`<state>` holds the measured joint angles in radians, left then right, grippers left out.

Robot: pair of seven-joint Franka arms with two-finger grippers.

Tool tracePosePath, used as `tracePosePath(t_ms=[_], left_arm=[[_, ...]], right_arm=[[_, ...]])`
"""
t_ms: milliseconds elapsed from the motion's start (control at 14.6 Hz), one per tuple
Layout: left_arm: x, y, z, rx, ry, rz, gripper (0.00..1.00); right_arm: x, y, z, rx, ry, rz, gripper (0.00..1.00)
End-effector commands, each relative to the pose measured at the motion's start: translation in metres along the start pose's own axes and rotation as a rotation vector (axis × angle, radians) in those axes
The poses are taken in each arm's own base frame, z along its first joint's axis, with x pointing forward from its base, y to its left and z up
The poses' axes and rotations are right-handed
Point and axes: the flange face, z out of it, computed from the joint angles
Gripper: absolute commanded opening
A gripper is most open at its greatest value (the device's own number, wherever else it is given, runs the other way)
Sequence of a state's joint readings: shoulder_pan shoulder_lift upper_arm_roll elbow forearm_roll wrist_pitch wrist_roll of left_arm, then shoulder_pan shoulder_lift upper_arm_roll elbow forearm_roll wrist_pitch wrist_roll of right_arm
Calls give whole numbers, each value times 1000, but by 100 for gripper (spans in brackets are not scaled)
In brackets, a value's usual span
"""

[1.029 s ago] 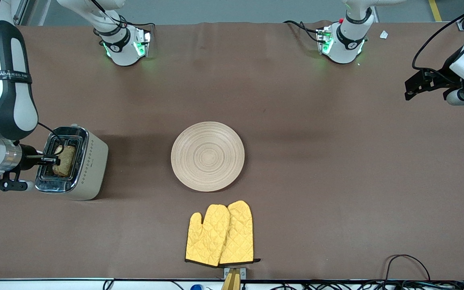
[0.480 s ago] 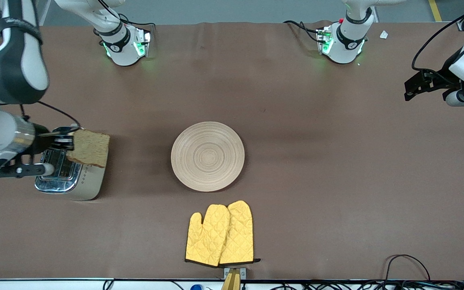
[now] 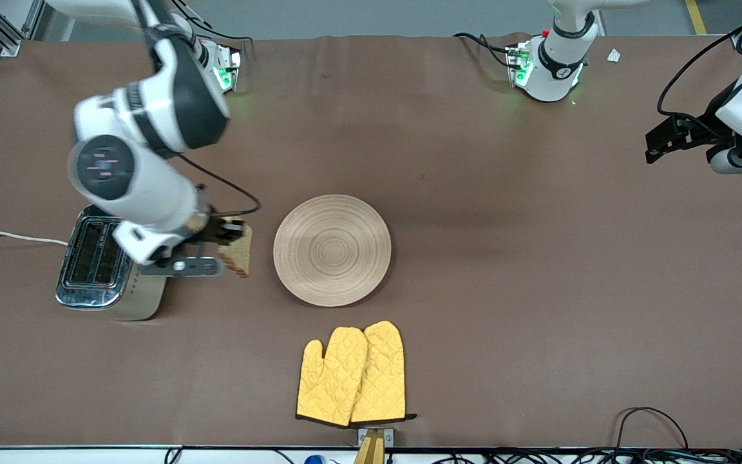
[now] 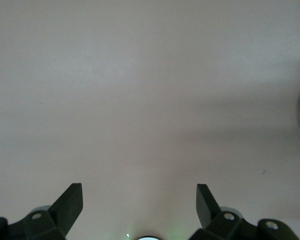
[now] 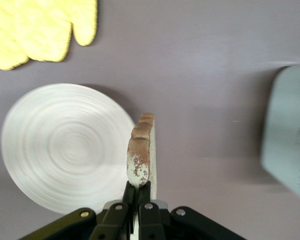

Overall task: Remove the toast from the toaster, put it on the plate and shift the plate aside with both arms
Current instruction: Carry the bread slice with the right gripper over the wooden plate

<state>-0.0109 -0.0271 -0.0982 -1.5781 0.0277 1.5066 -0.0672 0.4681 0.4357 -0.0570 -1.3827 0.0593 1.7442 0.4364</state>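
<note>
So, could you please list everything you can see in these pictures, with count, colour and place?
toast: one, tan-brown with darker crust, held in the air over the table between toaster and plate
plate: one, pale wood, mid-table, nothing on it
toaster: one, silver and cream, toward the right arm's end, slots without bread
oven mitts: two, yellow quilted, side by side, nearer the front camera than the plate
table: one, brown cover
white cable: one, running to the toaster
right end effector: one, black, shut on the toast
left end effector: one, black, open, waiting over bare table at the left arm's end
</note>
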Motion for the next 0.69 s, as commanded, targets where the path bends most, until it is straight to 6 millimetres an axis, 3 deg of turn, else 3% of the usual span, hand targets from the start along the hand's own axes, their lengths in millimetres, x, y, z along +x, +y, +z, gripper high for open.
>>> tracePosePath(t_ms=[0, 206, 412, 618], left_arm=[[5, -2, -6, 14, 6, 4, 100], [5, -2, -5, 14, 4, 4, 100], [6, -5, -5, 17, 4, -2, 100], [6, -7, -4, 15, 4, -11, 100]], right_arm=[[-7, -44, 33, 0, 2, 72, 4], [-14, -78, 58, 14, 9, 135, 5], [-20, -100, 77, 55, -9, 166, 16], [-19, -105, 84, 56, -5, 201, 64]])
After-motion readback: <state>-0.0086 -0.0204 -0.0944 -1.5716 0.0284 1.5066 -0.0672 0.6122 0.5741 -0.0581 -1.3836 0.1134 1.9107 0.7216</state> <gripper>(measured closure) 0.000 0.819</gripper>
